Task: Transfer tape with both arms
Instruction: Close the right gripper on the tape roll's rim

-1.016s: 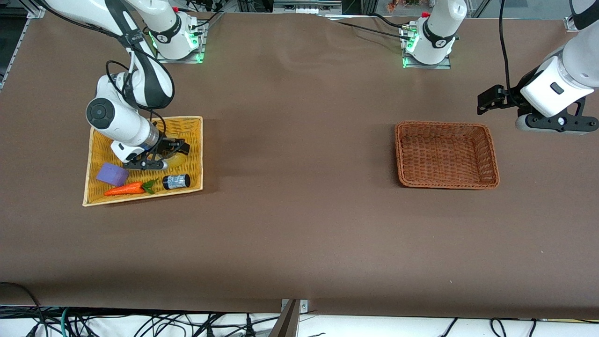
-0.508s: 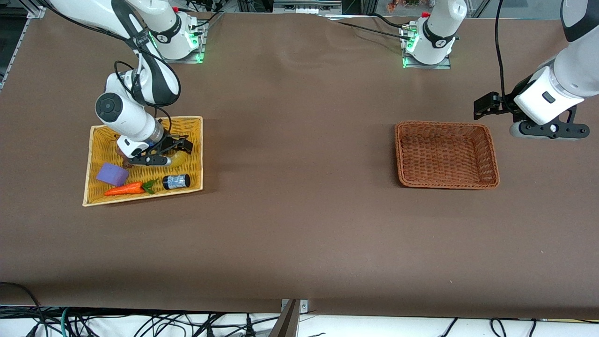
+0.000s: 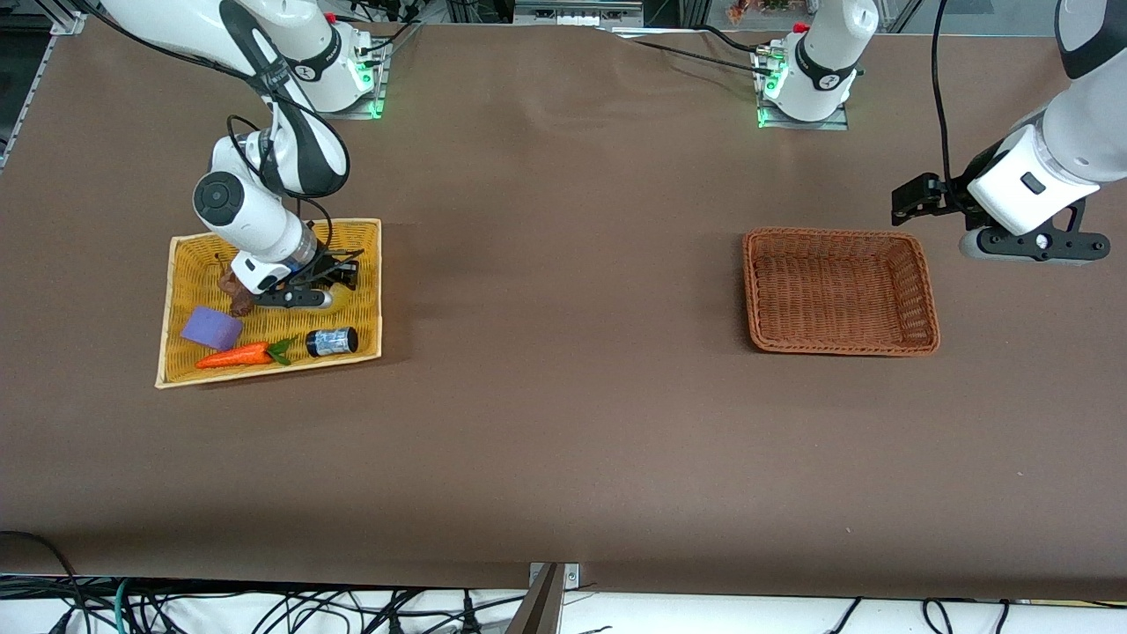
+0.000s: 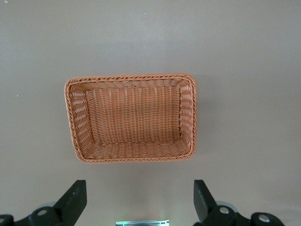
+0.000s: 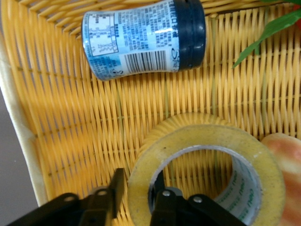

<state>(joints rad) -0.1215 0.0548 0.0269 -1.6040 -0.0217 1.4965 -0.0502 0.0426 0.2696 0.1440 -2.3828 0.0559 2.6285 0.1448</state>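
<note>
My right claw (image 3: 327,283) sits over the yellow woven tray (image 3: 363,238) toward the right arm's end of the brown desk (image 3: 563,396). In the right wrist view its two fingers (image 5: 116,186) straddle the wall of the thick ring-shaped roll of translucent yellowish tape (image 5: 207,174), one outside the ring and one inside its grey core, still closing on that wall. Whether the roll is clear of the tray floor I cannot tell. From the front the tape is almost wholly hidden under my claw and wrist; only a pale edge shows.

Tray contents counted from the front: one purple block (image 3: 211,328), one orange carrot toy with green leaves (image 3: 239,355), one small black-capped cylinder with a blue-white label (image 3: 332,341), and one brownish object (image 3: 236,293) partly covered by my wrist, which I cannot identify. The cylinder (image 5: 143,40) lies on its side near the tape, not touching it. A peach-coloured surface (image 5: 287,155) is cut off at the frame edge beside the roll.

My left claw (image 4: 136,200) waits in the air over bare desk, beside the brown wicker basket (image 3: 916,264), fingers spread apart and gripping nothing. The left wrist view shows only the tips of its two fingers. That basket (image 4: 188,117) holds no items.

Baskets: two. Arms: two.
</note>
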